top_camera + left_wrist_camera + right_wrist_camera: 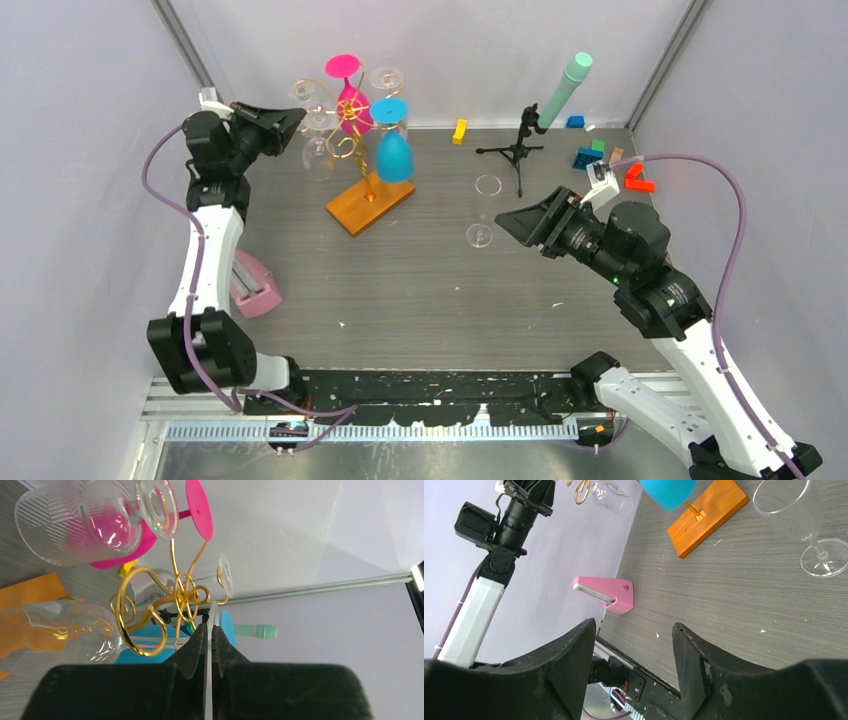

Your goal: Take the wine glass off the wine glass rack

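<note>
The wine glass rack is a gold wire tree (350, 135) on an orange base (370, 203); its spirals fill the left wrist view (145, 610). A pink glass (350, 95), a blue glass (394, 152) and clear glasses hang on it. My left gripper (296, 119) is at the rack's left side. Its jaws (209, 626) are shut on the thin foot disc of a clear wine glass (55, 635), whose stem still lies in a gold spiral. My right gripper (520, 222) is open and empty (634, 625), above the table to the right of the rack.
One clear glass stands on the table (479, 235) (488, 184); it shows in the right wrist view (804, 510). A black tripod (515, 150) holds a mint cylinder (563, 90). Coloured blocks (590, 155) lie at the back right. A pink wedge (255, 290) lies by the left arm.
</note>
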Robot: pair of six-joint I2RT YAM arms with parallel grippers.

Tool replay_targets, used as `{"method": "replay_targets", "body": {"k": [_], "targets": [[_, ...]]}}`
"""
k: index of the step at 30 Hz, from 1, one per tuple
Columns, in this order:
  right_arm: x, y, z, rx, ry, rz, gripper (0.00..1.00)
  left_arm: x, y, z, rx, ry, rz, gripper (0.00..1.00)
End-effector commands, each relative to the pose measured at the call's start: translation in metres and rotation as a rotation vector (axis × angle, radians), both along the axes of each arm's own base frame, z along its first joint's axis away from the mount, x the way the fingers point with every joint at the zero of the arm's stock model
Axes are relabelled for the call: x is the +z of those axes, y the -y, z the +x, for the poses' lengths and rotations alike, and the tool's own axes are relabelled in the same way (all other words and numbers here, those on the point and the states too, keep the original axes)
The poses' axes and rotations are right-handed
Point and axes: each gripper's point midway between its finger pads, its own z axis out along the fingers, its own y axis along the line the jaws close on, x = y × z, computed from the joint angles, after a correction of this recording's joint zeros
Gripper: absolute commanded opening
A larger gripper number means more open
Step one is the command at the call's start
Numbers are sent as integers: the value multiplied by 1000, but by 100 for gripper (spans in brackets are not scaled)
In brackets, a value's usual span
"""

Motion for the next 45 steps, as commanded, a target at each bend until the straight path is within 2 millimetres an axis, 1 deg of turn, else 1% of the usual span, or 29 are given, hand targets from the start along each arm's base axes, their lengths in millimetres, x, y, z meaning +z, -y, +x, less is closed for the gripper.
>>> {"method": "replay_targets", "body": {"k": [1,9,10,13,16,17,18,19,20,21,22,23,24,25,26,27,28,29,30,32,33,34,35,36,37,38,40,42,45], "targets": [[13,-7,2,25,39,49,64,45,6,-35,-15,155,49,0],[13,-20,-1,99,47,90,65,47,6,-69,22,156,74,0],[15,-22,0,108,55,101,65,40,5,-72,28,130,76,0],[16,-30,-4,161,70,119,65,39,5,-85,43,125,82,0],[25,-36,-7,209,123,147,65,39,7,-100,45,121,79,0],[22,-39,-9,232,125,148,66,38,8,-106,43,118,77,0],[28,-41,-9,245,160,164,65,36,9,-111,42,113,73,0],[25,-45,-11,269,165,169,65,33,10,-117,40,104,68,0],[32,-46,-11,281,205,186,65,30,12,-122,36,95,63,0],[28,-51,-12,298,212,190,65,27,14,-129,29,83,54,0],[36,-53,-12,309,261,210,65,25,16,-135,22,79,45,0],[30,-58,-12,323,260,210,65,22,18,-141,13,71,31,0],[32,-61,-11,326,297,216,65,21,21,-148,3,68,17,0],[33,-69,-13,349,334,212,65,18,24,-155,-9,59,4,0],[31,-72,-10,339,345,203,65,13,26,-161,-19,43,-18,0],[27,-84,-14,370,376,174,65,11,28,-167,-28,40,-29,0],[25,-88,-12,357,390,157,65,8,31,-172,-37,32,-46,0],[18,-103,-18,397,418,117,66,6,33,-178,-49,22,-62,0],[16,-109,-17,390,434,98,66,1,36,-183,-62,12,-76,0],[4,-138,-28,452,473,55,66,-2,41,-193,-83,1,-100,0],[7,-143,-28,455,525,48,66,-5,43,-197,-96,-9,-107,0],[-1,-154,-30,475,528,36,66,-7,47,-201,-113,-22,-111,0],[7,-159,-30,471,591,50,66,-9,52,-204,-129,-32,-113,0],[-5,-168,-31,488,591,40,66,-11,57,-207,-148,-41,-118,0],[1,-171,-31,478,654,65,65,-14,62,-209,-164,-50,-126,0],[-6,-179,-30,485,671,60,65,-15,67,-211,-178,-53,-132,0],[6,-184,-28,453,768,122,65,-16,72,-214,-199,-61,-142,0],[1,-191,-22,436,795,129,65,-16,82,-221,-243,-67,-151,0],[-3,-200,-15,422,819,120,65,-14,87,-225,-268,-74,-163,0]]}}
